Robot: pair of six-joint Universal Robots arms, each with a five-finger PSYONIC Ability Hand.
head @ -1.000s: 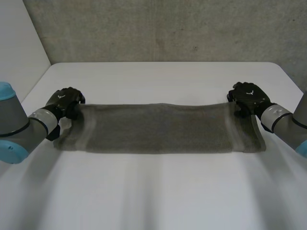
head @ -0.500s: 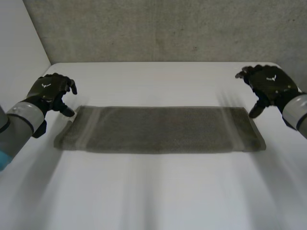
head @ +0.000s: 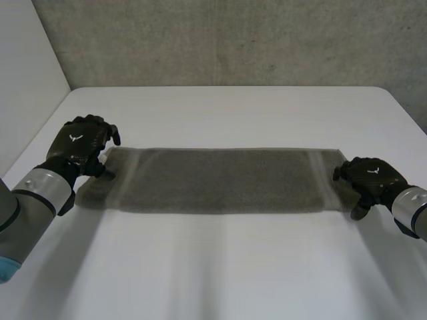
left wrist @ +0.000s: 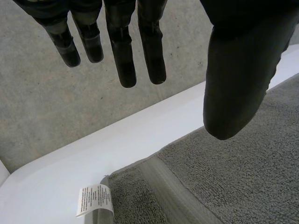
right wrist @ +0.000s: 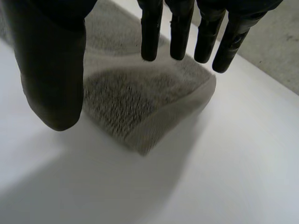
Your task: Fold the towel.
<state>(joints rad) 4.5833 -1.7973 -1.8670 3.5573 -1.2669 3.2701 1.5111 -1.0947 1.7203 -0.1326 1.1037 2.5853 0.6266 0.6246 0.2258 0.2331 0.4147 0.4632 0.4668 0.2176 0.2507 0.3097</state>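
A grey towel (head: 213, 181) is seen laid flat as a long strip on the white table (head: 220, 267), stretched between the two hands. The left hand (head: 81, 143) is held over one end of the strip, at that end's far corner, and the right hand (head: 370, 177) is placed at the other end, well apart from the left. In the left wrist view the fingers (left wrist: 124, 56) are shown straight and spread, with the thumb (left wrist: 236, 84) set wide of them, and nothing is gripped. Under the palm the towel's ribbed border is seen, and a white label (left wrist: 95, 199) is attached at the corner, lying on the table below the fingertips. Beyond the fingertips the table edge and the grey wall (left wrist: 46, 116) are seen. In the right wrist view the fingers (right wrist: 150, 32) are likewise held straight, the thumb (right wrist: 53, 79) is kept far from them, and nothing is held. A layered corner of the towel is found beneath those fingers, with bare table beside the thumb. Whether either hand's fingertips touch the cloth cannot be told.
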